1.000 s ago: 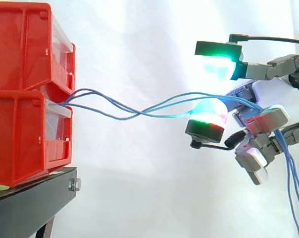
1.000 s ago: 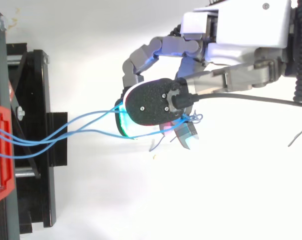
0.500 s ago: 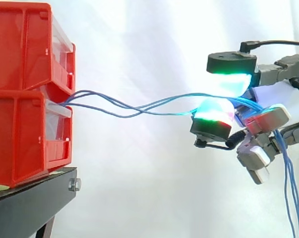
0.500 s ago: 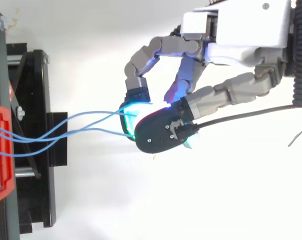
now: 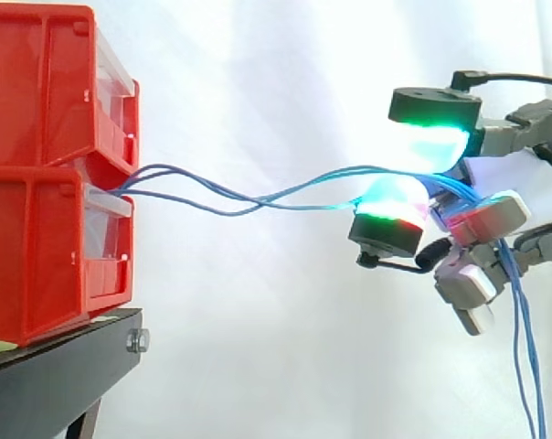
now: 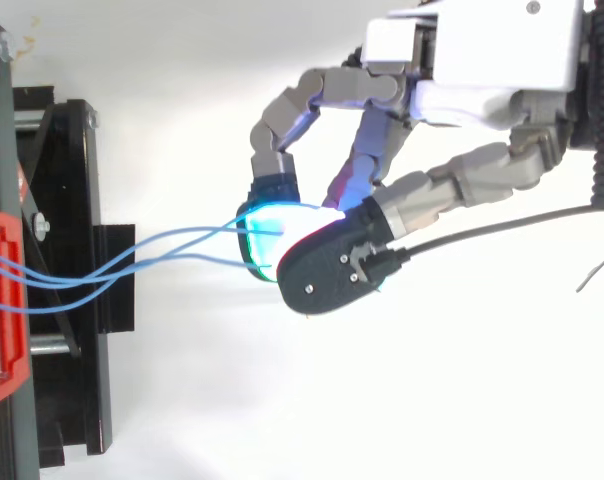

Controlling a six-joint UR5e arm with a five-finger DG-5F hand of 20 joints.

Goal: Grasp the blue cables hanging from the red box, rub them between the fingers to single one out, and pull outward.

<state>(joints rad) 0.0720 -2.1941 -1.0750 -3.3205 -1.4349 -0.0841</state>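
Observation:
Thin blue cables [image 5: 258, 195] [image 6: 172, 250] run from the gap between the stacked red bins [image 5: 47, 174] across to my hand [image 5: 495, 137] [image 6: 472, 70] on the right. The hand is shut on the cables: a green-glowing pad above and a cyan-red glowing pad [image 5: 392, 208] below pinch them between thumb and finger. Behind the pinch the cables pass through the hand and hang loose down the right edge [image 5: 523, 347]. In the top view the bins [image 6: 2, 300] lie at the left edge, and the pinching pad [image 6: 327, 272] covers the cables' end.
The bins stand on a black stand [image 5: 57, 375] [image 6: 72, 280] at the left. A white curtain is behind. Open air lies between the bins and the hand.
The upper green pad has come only a little closer to the lower pad, with the cables between them. In the top view the dark pad shifted down and slightly right.

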